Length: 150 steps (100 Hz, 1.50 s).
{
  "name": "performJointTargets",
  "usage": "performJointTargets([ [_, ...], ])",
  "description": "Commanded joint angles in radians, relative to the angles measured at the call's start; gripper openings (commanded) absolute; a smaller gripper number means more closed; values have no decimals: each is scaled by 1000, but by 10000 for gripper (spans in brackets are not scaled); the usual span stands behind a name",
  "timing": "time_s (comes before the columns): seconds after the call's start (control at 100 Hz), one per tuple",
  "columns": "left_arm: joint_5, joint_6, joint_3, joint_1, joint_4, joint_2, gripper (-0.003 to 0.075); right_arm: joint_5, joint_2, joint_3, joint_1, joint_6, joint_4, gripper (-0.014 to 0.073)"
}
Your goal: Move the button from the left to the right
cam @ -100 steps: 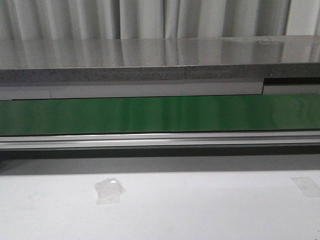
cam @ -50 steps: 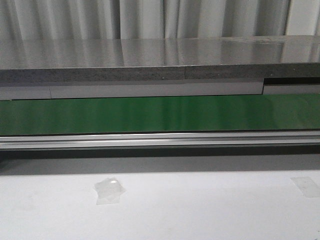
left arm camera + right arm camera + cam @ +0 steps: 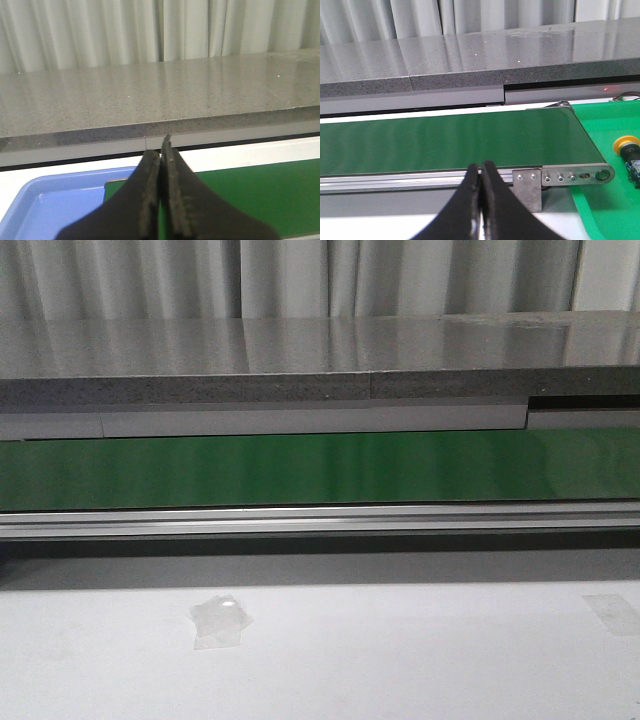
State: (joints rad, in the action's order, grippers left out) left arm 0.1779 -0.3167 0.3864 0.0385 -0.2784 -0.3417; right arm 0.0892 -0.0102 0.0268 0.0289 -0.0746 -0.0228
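The button [image 3: 629, 150], with its yellow-orange cap and dark body, lies in a green tray [image 3: 605, 210] at the conveyor's right end, seen only in the right wrist view. My right gripper [image 3: 481, 166] is shut with nothing in it, in front of the belt's rail and well apart from the button. My left gripper [image 3: 160, 150] is also shut and empty, hovering over the belt's left end beside a blue tray [image 3: 55, 200]. Neither gripper shows in the front view.
A green conveyor belt [image 3: 320, 468] runs across the scene with an aluminium rail [image 3: 320, 520] in front and a grey stone counter [image 3: 320, 355] behind. Two tape patches [image 3: 220, 620] [image 3: 612, 612] lie on the white table. A metal bracket [image 3: 527, 182] sits at the belt's right end.
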Motion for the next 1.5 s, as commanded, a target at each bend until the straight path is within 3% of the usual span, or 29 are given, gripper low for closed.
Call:
performJointTargets([
  [0.0, -80, 58, 28, 9, 83, -8, -20, -83, -15, -15, 2, -2, 9, -66],
  [0.13, -80, 323, 23, 9, 322, 2, -20, -83, -15, -15, 2, -2, 9, -66],
  [0.18, -83, 368, 16, 9, 362, 20, -20, -83, -15, -15, 2, -2, 9, -66],
  [0.68, -91, 370, -311, 2, 369, 386, -20, -83, -15, -15, 2, -2, 9, -66],
  [1.08, -239, 410, -432, -46, 367, 380, -20, -89, -14, -15, 2, -2, 9, -66],
  [1.49, -232, 411, -432, -48, 367, 380, -20, -89, -14, -15, 2, -2, 9, -66],
])
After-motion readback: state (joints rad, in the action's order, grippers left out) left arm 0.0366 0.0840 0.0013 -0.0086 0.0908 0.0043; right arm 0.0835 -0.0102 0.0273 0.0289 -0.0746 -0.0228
